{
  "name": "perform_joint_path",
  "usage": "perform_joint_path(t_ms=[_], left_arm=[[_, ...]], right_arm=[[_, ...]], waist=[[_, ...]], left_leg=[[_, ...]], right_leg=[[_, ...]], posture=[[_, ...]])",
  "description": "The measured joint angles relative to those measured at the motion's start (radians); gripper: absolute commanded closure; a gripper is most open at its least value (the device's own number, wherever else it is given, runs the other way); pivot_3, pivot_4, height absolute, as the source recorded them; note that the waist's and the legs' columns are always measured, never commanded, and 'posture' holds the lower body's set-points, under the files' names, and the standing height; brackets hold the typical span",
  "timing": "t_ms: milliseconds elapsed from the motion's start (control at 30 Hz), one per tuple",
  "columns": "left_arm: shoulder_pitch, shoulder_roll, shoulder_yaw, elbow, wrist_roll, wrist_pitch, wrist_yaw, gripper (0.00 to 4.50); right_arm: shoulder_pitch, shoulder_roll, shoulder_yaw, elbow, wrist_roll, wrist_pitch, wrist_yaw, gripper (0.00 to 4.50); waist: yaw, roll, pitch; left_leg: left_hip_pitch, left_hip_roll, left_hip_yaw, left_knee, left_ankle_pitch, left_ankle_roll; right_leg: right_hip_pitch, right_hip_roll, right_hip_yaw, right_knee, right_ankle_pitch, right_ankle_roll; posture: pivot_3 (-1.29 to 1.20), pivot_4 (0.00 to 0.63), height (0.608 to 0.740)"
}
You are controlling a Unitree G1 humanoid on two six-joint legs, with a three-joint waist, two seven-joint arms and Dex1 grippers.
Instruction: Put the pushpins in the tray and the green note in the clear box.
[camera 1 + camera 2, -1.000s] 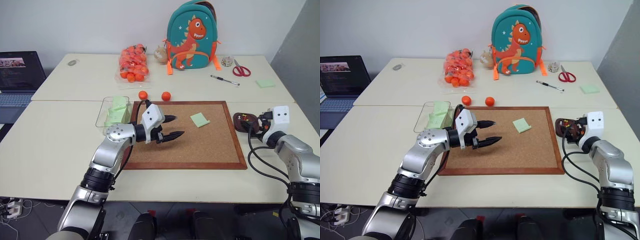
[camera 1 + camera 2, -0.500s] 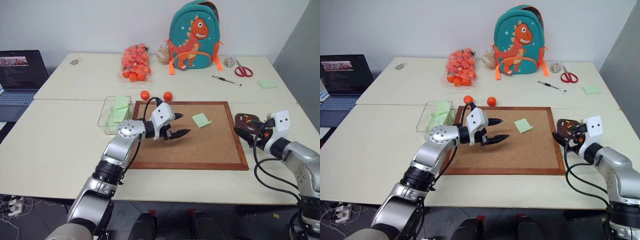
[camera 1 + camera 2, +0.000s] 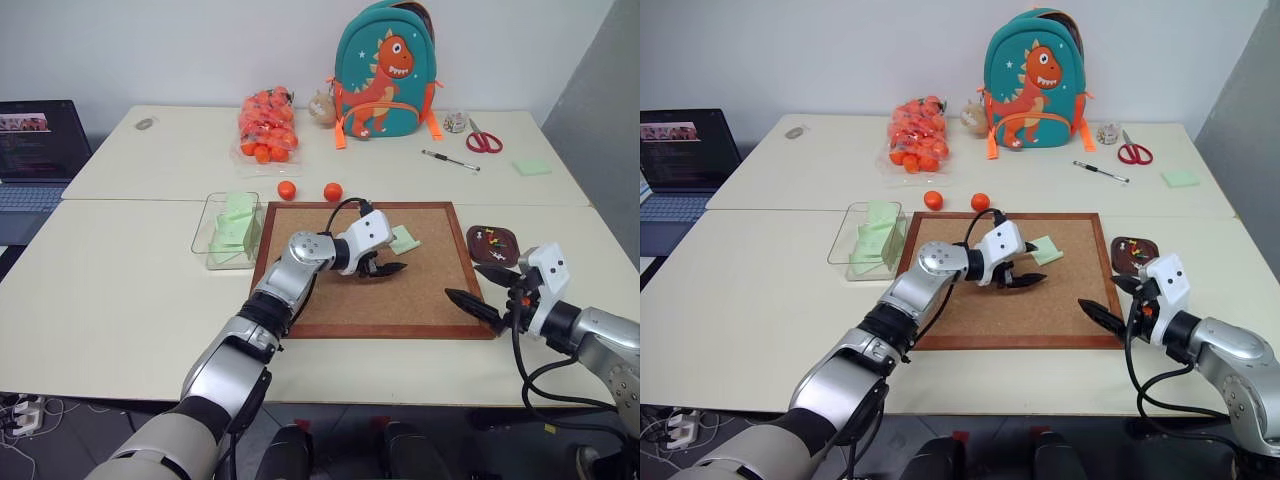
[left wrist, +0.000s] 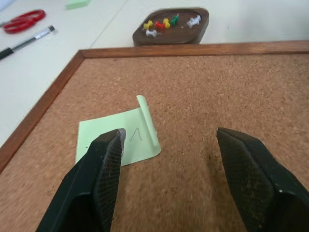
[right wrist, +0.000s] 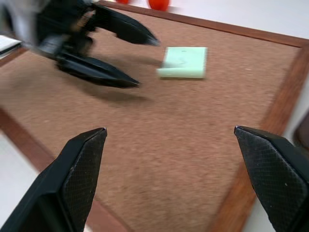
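The green note (image 4: 120, 140) lies on the corkboard (image 3: 370, 295) near its far edge, with one side curled up. My left gripper (image 3: 392, 256) hovers open just in front of it, and one finger (image 4: 104, 164) overlaps the note's near corner. Several pushpins (image 4: 163, 23) sit in the dark tray (image 3: 472, 243), on the table right of the board. My right gripper (image 3: 1102, 295) is open at the board's right front corner, pointing across the board. The clear box (image 3: 200, 235) stands left of the board with pale green papers inside.
Two orange balls (image 3: 309, 190) lie just beyond the board. Further back are a bag of oranges (image 3: 266, 128), a dinosaur backpack (image 3: 385, 68), a pen (image 3: 450, 160), scissors (image 3: 483, 140) and a green pad (image 3: 531, 167). A laptop (image 3: 35, 150) sits at far left.
My left gripper has travelled right across the corkboard up to the green note. My right gripper has drawn back from the tray and swung to point at the board.
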Motion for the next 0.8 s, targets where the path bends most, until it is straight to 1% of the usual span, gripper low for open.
perform_joint_path(t_ms=[67,167,233,300,567,600,633,667,700,800], left_arm=[[-0.027,-0.021,-0.003,0.061,0.018,-0.007,0.019,1.30],[-0.061,-0.048,-0.003,0.142,0.041,-0.027,0.050,1.81],[-0.084,-0.063,0.000,0.194,0.046,-0.036,0.073,2.26],[-0.110,-0.079,0.010,0.240,0.053,-0.040,0.099,2.59],[-0.158,-0.104,0.030,0.337,0.067,-0.061,0.124,3.92],[-0.160,-0.107,0.032,0.342,0.067,-0.062,0.122,4.01],[-0.160,-0.109,0.037,0.346,0.066,-0.061,0.121,4.28],[-0.160,-0.111,0.042,0.350,0.064,-0.061,0.121,4.42],[-0.160,-0.111,0.043,0.351,0.063,-0.061,0.120,4.50],[-0.160,-0.106,0.068,0.353,0.053,-0.057,0.098,4.50]], right_arm=[[0.002,-0.003,0.001,-0.029,0.013,0.002,0.000,0.02],[0.001,-0.003,0.004,-0.069,0.028,0.003,-0.004,0.00],[0.000,-0.003,0.011,-0.077,0.028,0.005,-0.009,0.00],[0.000,-0.003,0.018,-0.079,0.029,0.005,-0.011,0.00],[0.013,-0.003,0.021,-0.079,0.026,-0.006,-0.016,0.00],[0.014,-0.003,0.022,-0.079,0.026,-0.007,-0.017,0.00],[0.015,-0.003,0.022,-0.079,0.025,-0.010,-0.018,0.00],[0.015,-0.003,0.022,-0.079,0.023,-0.015,-0.019,0.00],[0.015,-0.003,0.022,-0.079,0.022,-0.016,-0.019,0.00],[0.015,-0.001,0.025,-0.077,0.014,-0.029,-0.025,0.00]], waist=[[0.001,0.000,0.000],[0.001,-0.002,0.001],[0.001,-0.003,0.002],[0.002,-0.003,0.002],[0.002,-0.004,0.002],[0.002,-0.004,0.002],[0.001,-0.004,0.002],[0.001,-0.004,0.002],[0.001,-0.004,0.002],[0.001,-0.004,0.002]], left_leg=[[0.000,0.000,0.000,0.000,0.000,0.000],[0.000,0.000,0.000,0.000,0.000,0.000],[0.000,0.000,0.000,0.000,0.000,0.000],[0.000,0.000,0.000,0.000,0.000,0.000],[0.000,0.000,0.000,0.000,0.000,0.000],[0.000,0.000,0.000,0.000,0.000,0.000],[0.000,0.000,0.000,0.000,0.000,0.000],[0.000,0.000,0.000,0.000,0.000,0.000],[0.000,0.000,0.000,0.000,0.000,0.000],[0.000,0.000,0.000,0.000,0.000,0.000]], right_leg=[[0.000,0.000,0.000,0.000,0.000,0.000],[0.000,0.000,0.000,0.000,0.000,0.000],[0.000,0.000,0.000,0.000,0.000,0.000],[0.000,0.000,0.000,0.000,0.000,0.000],[0.000,0.000,0.000,0.000,0.000,0.000],[0.000,0.000,0.000,0.000,0.000,0.000],[0.000,0.000,0.000,0.000,0.000,0.000],[0.000,0.000,0.000,0.000,0.000,0.000],[0.000,0.000,0.000,0.000,0.000,0.000],[0.000,0.000,0.000,0.000,0.000,0.000]], posture=[[0.00,0.150,0.740],[0.00,0.150,0.740],[0.00,0.150,0.740],[0.00,0.150,0.740],[0.00,0.150,0.740],[0.00,0.150,0.740],[0.00,0.150,0.740],[0.00,0.150,0.740],[0.00,0.150,0.740],[0.00,0.150,0.740]])
